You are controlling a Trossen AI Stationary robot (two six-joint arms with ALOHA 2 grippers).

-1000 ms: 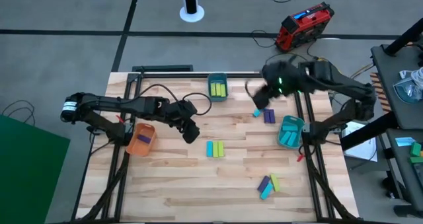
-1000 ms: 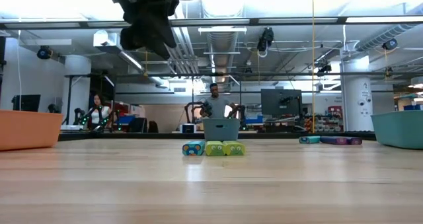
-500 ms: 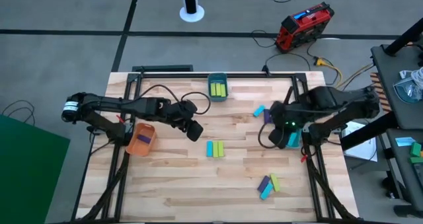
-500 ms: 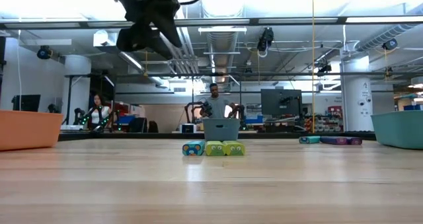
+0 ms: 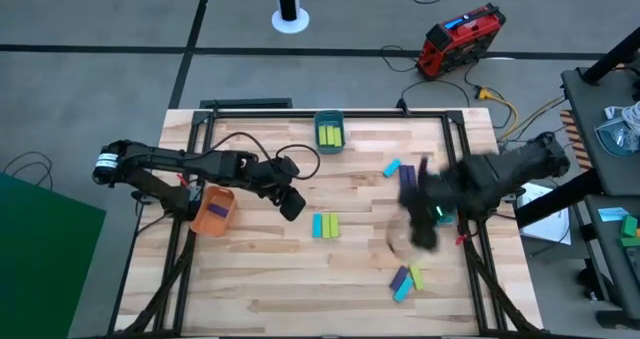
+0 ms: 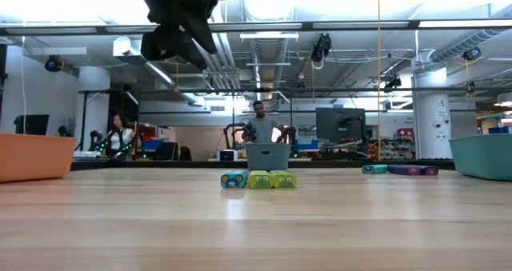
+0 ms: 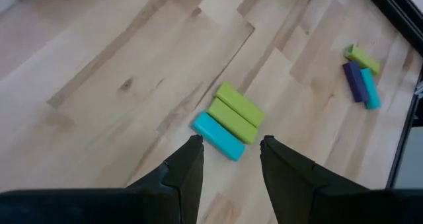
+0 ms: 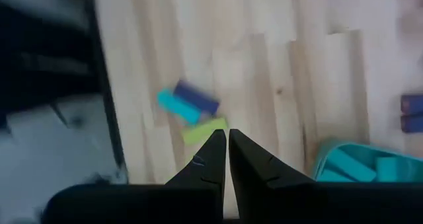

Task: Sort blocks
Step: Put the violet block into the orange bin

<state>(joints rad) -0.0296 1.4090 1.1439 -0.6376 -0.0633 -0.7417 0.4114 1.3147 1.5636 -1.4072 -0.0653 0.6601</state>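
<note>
Three blocks, one cyan and two yellow-green (image 5: 325,225), lie side by side mid-table; the left wrist view shows them as a block row (image 7: 229,121). My left gripper (image 5: 292,205) hangs open above the table just left of them, holding nothing; its fingers (image 7: 190,159) frame the cyan block from above. A purple, a yellow-green and a cyan block (image 5: 405,277) lie near the front right. My right gripper (image 5: 425,237), blurred, is shut and empty, above and just beyond that cluster (image 8: 192,110). A cyan block (image 5: 392,167) and two purple ones (image 5: 407,175) lie at the far right.
An orange bin (image 5: 213,209) with a purple block stands at the left. A bin (image 5: 329,132) with yellow-green blocks is at the far edge. A teal bin (image 8: 357,163) with cyan blocks stands at the right, under the right arm. Dark frame rails (image 5: 470,269) border the table.
My right gripper has swung from the far right of the table toward the near edge, past the teal bin, sinking and turning as it went, and has stayed shut. The blocks have not moved.
</note>
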